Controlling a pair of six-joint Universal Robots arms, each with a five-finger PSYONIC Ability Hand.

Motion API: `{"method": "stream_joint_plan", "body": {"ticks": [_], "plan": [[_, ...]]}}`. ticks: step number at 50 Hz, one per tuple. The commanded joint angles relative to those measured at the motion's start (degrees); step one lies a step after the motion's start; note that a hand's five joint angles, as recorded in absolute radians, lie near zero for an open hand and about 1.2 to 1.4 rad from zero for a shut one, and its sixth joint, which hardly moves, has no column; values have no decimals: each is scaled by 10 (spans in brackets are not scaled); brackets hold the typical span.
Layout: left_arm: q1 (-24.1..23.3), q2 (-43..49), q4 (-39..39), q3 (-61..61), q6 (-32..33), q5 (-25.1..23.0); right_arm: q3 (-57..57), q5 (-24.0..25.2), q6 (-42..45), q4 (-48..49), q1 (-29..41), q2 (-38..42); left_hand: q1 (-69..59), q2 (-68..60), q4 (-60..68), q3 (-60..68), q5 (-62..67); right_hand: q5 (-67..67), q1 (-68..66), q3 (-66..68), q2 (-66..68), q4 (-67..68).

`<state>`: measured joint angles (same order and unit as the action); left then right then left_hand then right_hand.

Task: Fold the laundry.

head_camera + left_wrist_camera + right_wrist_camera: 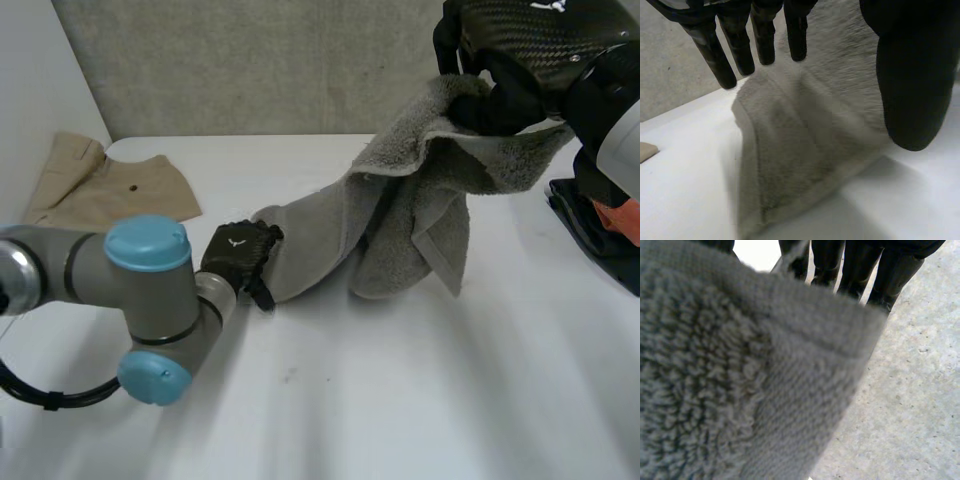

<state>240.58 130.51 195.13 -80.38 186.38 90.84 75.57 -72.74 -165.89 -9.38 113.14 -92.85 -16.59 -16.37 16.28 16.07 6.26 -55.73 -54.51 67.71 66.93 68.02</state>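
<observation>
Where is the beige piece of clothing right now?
In the head view the beige clothing lies at the far left corner of the table, by the wall, beyond the left arm and apart from the grey towel.

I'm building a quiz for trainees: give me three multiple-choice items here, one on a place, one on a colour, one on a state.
1. Where is the beige garment? A) far left of the table B) near edge C) right edge
2. Colour of the towel? A) blue B) grey C) red
3. The right robot hand is: A) open B) flat on the table C) shut on the towel
Key: 1 A, it lies in the far-left corner; 2 B, its pile is grey; 3 C, it curls round the raised end.
</observation>
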Motion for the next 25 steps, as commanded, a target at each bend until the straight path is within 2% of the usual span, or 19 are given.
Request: {"method": "stream_joint_plan", "body": {"ticks": [1, 4, 8, 14, 17, 23, 25], "plan": [[-12, 52, 11, 44, 1, 17, 6, -2, -5, -3, -7, -10, -245, -247, 248, 250, 248, -143, -255, 123, 131, 120], [-11, 56, 20, 51, 0, 18, 9, -2, -8, -5, -8, -15, -355, -357, 358, 360, 358, -143, -255, 123, 131, 120], [-7, 56, 31, 51, 0, 17, 14, -2, -8, -5, -8, -21, -360, -362, 363, 365, 363, -143, -255, 123, 131, 120], [-14, 36, 14, 30, -3, 14, 20, 3, -7, -5, -7, -21, -153, -156, 156, 159, 157, -143, -255, 123, 131, 120], [-14, -22, -20, -3, -2, 10, 20, 5, -7, -5, -11, -20, -63, -65, 66, 68, 66, -143, -255, 123, 131, 120], [-17, -70, -55, -43, -13, -3, 17, 7, -7, -4, -8, -21, -32, -34, 35, 37, 35, -143, -255, 123, 131, 120], [-26, -81, -58, -58, -36, -3, 14, 6, -8, -4, -7, -21, -32, -34, 35, 37, 35, -143, -255, 123, 131, 120]]}}
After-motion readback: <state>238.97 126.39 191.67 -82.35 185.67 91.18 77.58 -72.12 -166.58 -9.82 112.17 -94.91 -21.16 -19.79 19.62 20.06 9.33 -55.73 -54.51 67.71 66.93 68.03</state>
